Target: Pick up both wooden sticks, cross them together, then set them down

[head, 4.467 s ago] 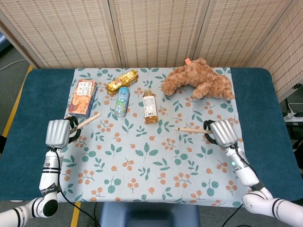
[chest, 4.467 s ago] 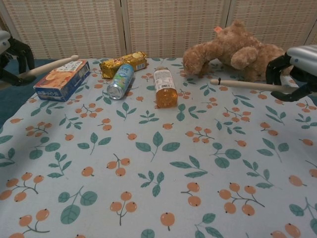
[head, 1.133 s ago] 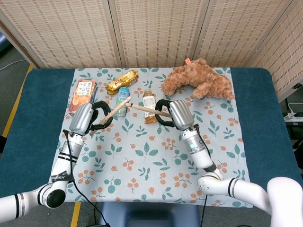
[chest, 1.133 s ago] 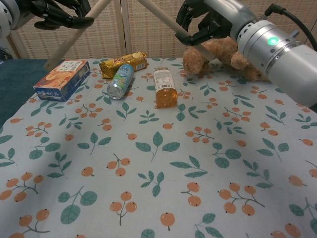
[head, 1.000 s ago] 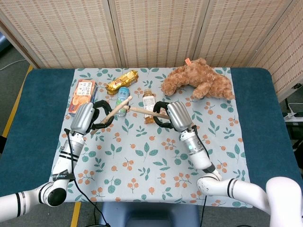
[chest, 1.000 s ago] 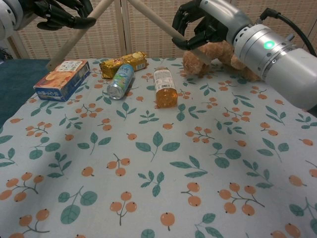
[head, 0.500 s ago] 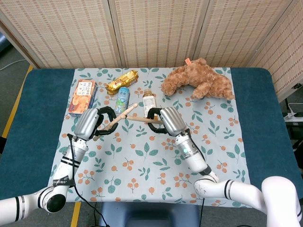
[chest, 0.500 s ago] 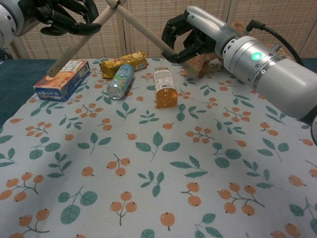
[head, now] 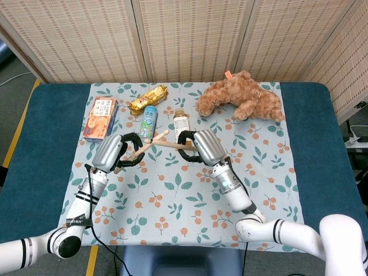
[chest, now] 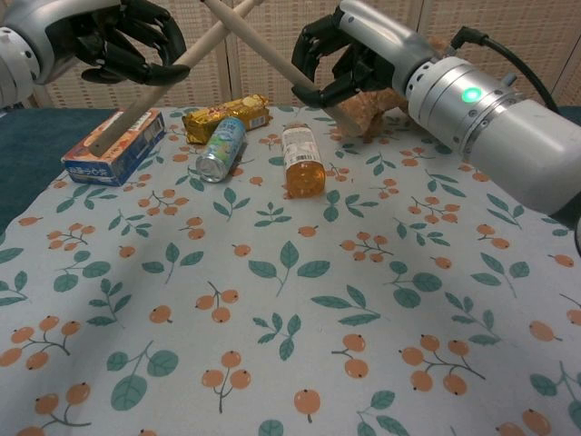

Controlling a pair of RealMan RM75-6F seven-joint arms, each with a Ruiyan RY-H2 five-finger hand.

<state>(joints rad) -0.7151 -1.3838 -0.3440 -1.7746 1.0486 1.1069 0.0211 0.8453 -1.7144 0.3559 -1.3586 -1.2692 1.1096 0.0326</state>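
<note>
My left hand (head: 115,152) (chest: 118,41) grips one wooden stick (head: 145,148) (chest: 204,44), which slants up to the right. My right hand (head: 202,146) (chest: 349,54) grips the other wooden stick (head: 170,145) (chest: 259,45), which points left. The two sticks cross in an X, high above the middle of the floral tablecloth (head: 184,190), just in front of the can and bottle. In the chest view the crossing sits at the top edge of the frame.
Behind the hands lie an orange snack box (head: 100,118), a gold wrapped packet (head: 148,99), a blue can (head: 149,121), an orange juice bottle (head: 181,123) (chest: 301,160) and a brown teddy bear (head: 241,102). Teal table margins flank the cloth on both sides.
Both hands have come in from the table's sides to its middle, each carrying its stick. The sticks now cross; half a second ago they already crossed.
</note>
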